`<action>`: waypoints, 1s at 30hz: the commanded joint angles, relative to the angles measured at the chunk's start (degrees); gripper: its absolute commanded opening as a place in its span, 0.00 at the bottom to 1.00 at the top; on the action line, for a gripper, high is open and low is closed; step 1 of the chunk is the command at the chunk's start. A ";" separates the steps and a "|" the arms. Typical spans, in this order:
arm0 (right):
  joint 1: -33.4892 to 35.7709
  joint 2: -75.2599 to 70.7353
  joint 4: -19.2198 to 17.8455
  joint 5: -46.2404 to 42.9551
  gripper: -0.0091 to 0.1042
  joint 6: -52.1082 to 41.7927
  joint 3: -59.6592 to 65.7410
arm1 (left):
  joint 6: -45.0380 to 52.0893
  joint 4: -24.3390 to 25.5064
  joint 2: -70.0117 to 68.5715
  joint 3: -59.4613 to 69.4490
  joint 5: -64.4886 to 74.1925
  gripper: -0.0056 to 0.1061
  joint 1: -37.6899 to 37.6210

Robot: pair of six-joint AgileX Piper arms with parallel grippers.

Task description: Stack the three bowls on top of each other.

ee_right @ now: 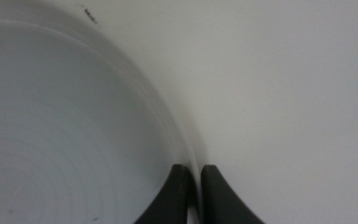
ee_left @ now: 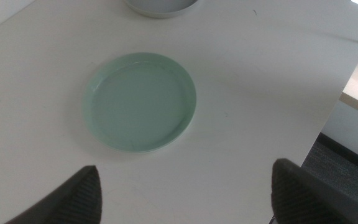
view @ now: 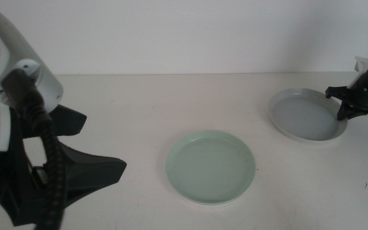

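Observation:
A pale mint green bowl lies flat at the table's middle; it also shows in the left wrist view. A light grey-blue bowl sits at the right. My right gripper is shut on its right rim, which is pinched between the two jaws in the right wrist view, with the bowl's inside beside them. My left gripper is open and empty at the left, well back from the mint bowl, its jaws wide apart in the left wrist view. The white bowl is out of view.
The white tabletop runs back to a pale wall. In the left wrist view the table's edge drops to the floor, and the rim of a pale bowl shows beyond the mint one.

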 commanded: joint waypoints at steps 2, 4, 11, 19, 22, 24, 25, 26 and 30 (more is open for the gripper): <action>-0.41 -5.03 -0.74 2.45 0.07 -0.81 -1.11 | -0.31 -1.85 -0.33 -1.80 -2.91 0.99 0.02; -0.41 -7.67 0.12 3.74 0.07 -0.86 -0.50 | -0.31 -1.85 -0.33 -1.80 -2.91 0.99 0.02; -0.15 -23.81 9.40 -1.72 0.07 -5.78 14.50 | -0.31 -1.85 -0.33 -1.80 -2.91 0.99 0.02; 5.67 -40.90 13.63 -7.74 0.07 -7.41 32.92 | -0.31 -1.85 -0.33 -1.80 -2.91 0.99 0.02; 10.53 -41.94 14.07 -7.49 0.07 -6.92 33.97 | -0.31 -1.85 -0.33 -1.80 -2.91 0.99 0.02; 14.43 -41.88 14.07 -7.77 0.07 -5.63 33.97 | -0.31 -1.85 -0.33 -1.80 -2.91 0.99 0.02; 16.48 -41.70 14.07 -8.33 0.07 -4.91 33.97 | -0.31 -1.85 -0.33 -1.80 -2.91 0.99 0.02; 18.09 -41.58 14.07 -9.09 0.07 -4.52 33.97 | -0.31 -1.85 -0.33 -1.80 -2.91 0.99 0.02; 25.44 -38.80 14.06 -13.58 0.07 -2.65 33.97 | -0.31 -1.85 -0.20 -1.80 -2.91 0.99 0.02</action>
